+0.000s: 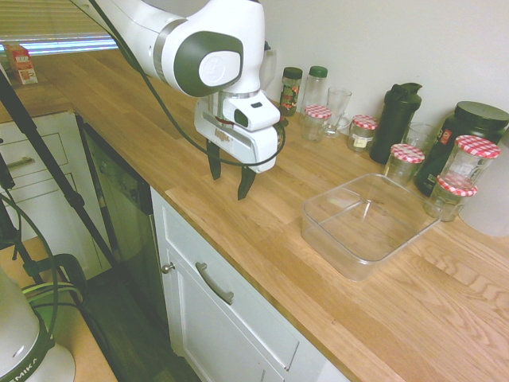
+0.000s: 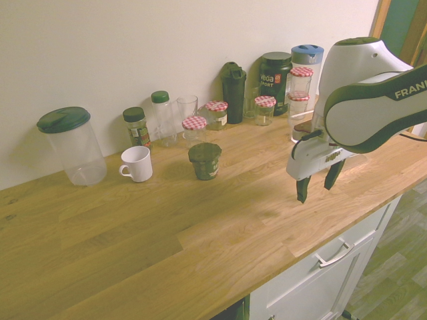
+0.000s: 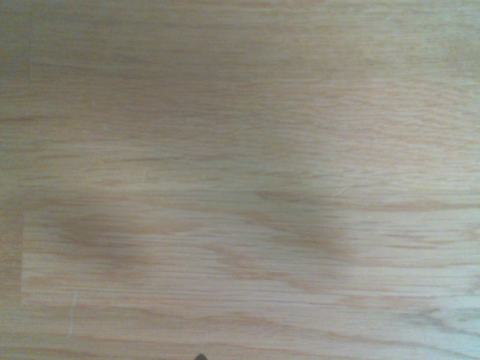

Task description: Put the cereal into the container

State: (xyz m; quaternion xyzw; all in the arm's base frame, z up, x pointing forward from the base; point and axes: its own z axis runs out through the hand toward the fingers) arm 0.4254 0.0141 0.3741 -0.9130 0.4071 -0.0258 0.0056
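Cereal cup (image 2: 205, 162), dark green with white lettering, stands upright on the wooden counter (image 2: 120, 240), near the white mug (image 2: 137, 164) and just in front of the jars with red-and-white checkered lids (image 2: 195, 128); it is well apart from the gripper (image 1: 230, 185), which hangs above the counter with its two dark fingers spread wide and nothing between them. Clear and shallow, the rectangular container (image 1: 362, 227) sits on the counter at the arm's other side, close to more of those checkered-lid jars; along the wall stand green-capped bottles (image 2: 161, 119), a black shaker (image 2: 233, 93), a big black tub (image 2: 275, 81) and a blue-lidded pitcher (image 2: 308, 60); at the far end, past the mug, there's a clear jug with a dark green lid (image 2: 75, 147).
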